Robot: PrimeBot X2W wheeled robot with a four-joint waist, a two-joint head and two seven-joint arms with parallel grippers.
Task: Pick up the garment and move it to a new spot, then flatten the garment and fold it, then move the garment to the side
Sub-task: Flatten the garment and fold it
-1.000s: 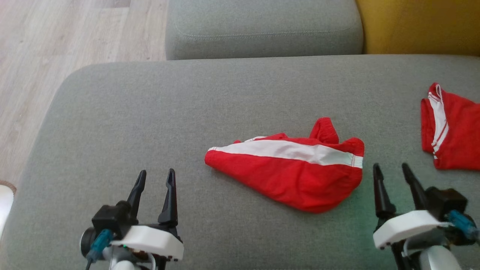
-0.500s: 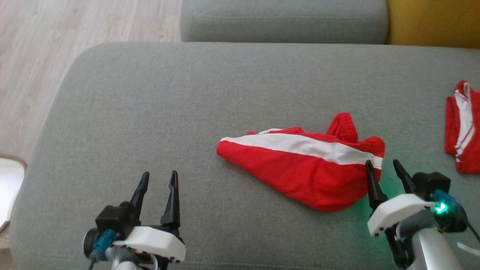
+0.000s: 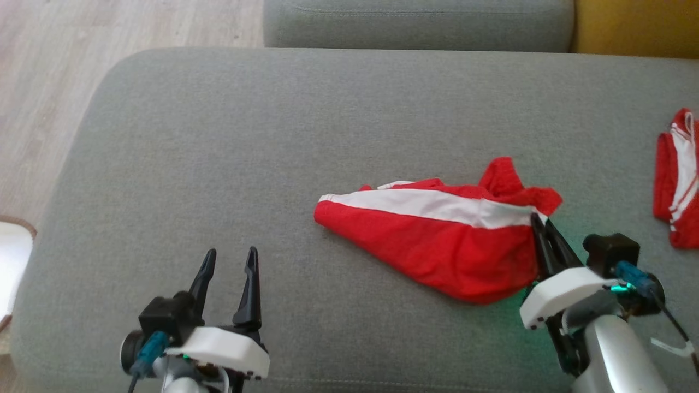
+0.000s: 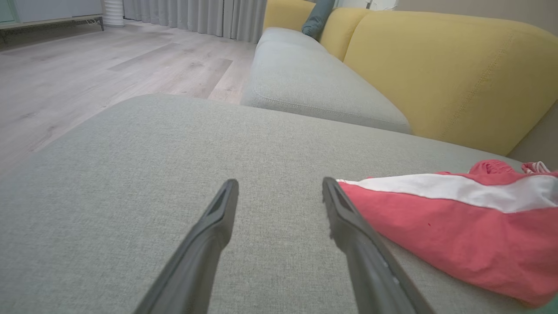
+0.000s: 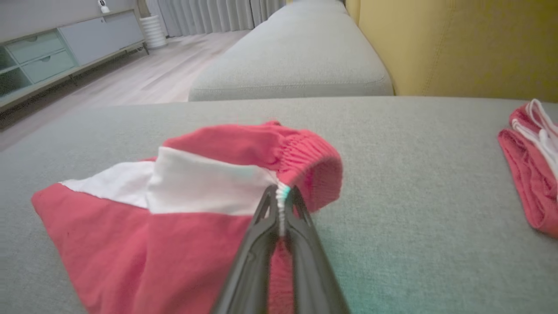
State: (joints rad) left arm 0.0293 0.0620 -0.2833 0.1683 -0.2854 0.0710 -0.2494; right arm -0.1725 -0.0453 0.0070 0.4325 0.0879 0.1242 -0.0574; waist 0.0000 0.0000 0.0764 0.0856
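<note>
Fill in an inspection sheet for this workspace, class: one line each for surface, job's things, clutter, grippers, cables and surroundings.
Surface: grey fabric sofa cushion, two garments lie on it.
Job's things: crumpled red garment with a white stripe, lying on the cushion, not folded.
Clutter: second red-and-white garment near the cushion's right edge, apart from the first.
Grippers: right gripper fingers shut on the crumpled garment's elastic edge; left gripper open, left of the garment, not touching it.
Cables: blue-plugged dark cable at the right wrist; blue plug at the left wrist.
Surroundings: pale wood floor, yellow sofa back, another grey cushion.
</note>
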